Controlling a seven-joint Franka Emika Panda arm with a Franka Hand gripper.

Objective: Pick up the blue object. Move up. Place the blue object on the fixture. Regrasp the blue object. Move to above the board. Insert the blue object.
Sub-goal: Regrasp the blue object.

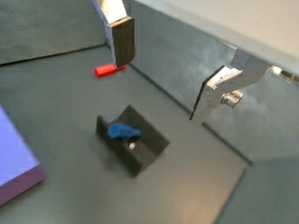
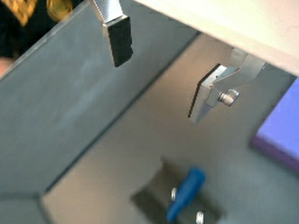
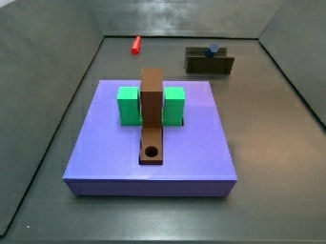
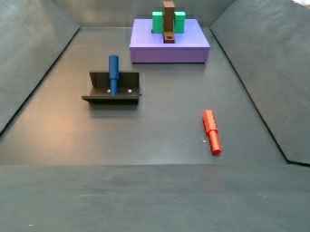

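The blue object (image 1: 122, 132) (image 2: 187, 194) is a slim blue peg lying in the slot of the fixture (image 1: 142, 149) (image 2: 156, 199). Both side views show the blue object (image 3: 214, 49) (image 4: 114, 74) resting on the dark fixture (image 3: 208, 65) (image 4: 111, 96), apart from the board (image 3: 152, 177) (image 4: 169, 53). My gripper (image 1: 162, 87) (image 2: 158, 89) hangs above the floor, back from the fixture, and is open. Nothing sits between its fingers (image 1: 122, 39) (image 2: 119, 39). Neither side view shows the gripper.
A red peg (image 1: 107, 69) (image 3: 136, 44) (image 4: 212, 131) lies on the floor away from the fixture. The purple board carries two green blocks (image 3: 129, 105) (image 4: 173, 17) and a long brown bar (image 3: 152, 114) with a round hole. Grey walls enclose the floor.
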